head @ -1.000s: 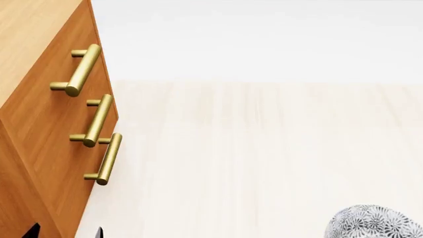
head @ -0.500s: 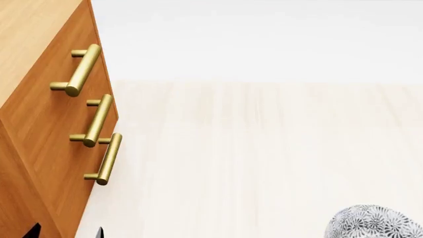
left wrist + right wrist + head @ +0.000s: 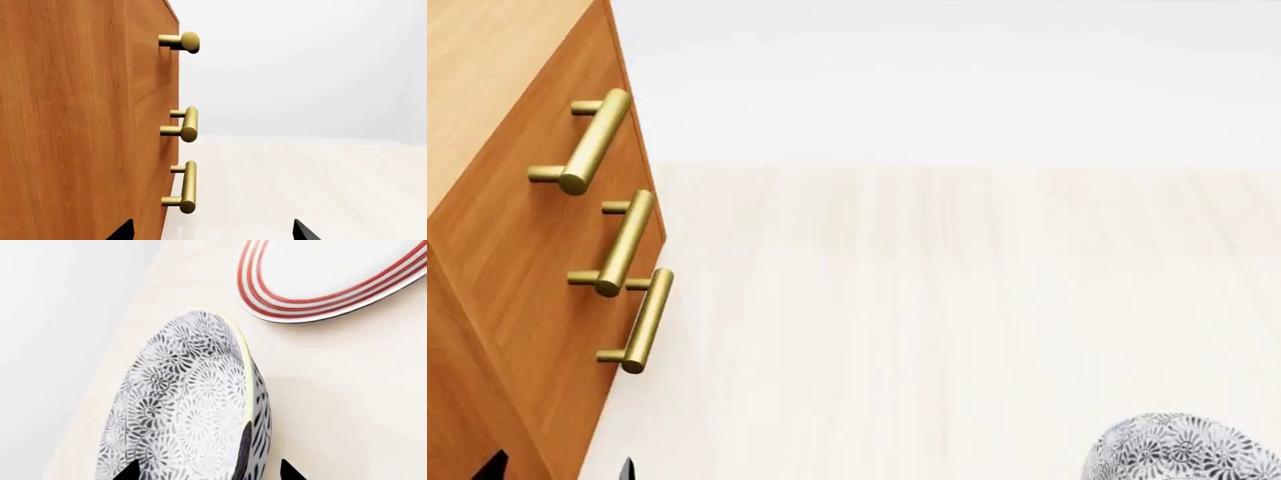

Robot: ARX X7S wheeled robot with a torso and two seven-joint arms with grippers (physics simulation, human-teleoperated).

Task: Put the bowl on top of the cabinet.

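Note:
The bowl (image 3: pixel 193 405), grey-and-white floral with a pale rim, fills the right wrist view; in the head view the bowl (image 3: pixel 1181 452) sits on the pale floor at the lower right edge. My right gripper (image 3: pixel 210 471) is open, one dark tip over the bowl's inside and the other outside its wall, so the rim lies between them. The orange-brown cabinet (image 3: pixel 507 230) with a lighter top stands at the left. Beside its front corner is my left gripper (image 3: pixel 213 231), open and holding nothing, its tips low in the frame.
A flat white plate with red rings (image 3: pixel 333 275) lies on the floor beside the bowl. Three brass bar handles (image 3: pixel 594 140) stick out from the cabinet's drawer fronts near my left gripper. Pale wood floor (image 3: pixel 961 300) stretches to a white wall.

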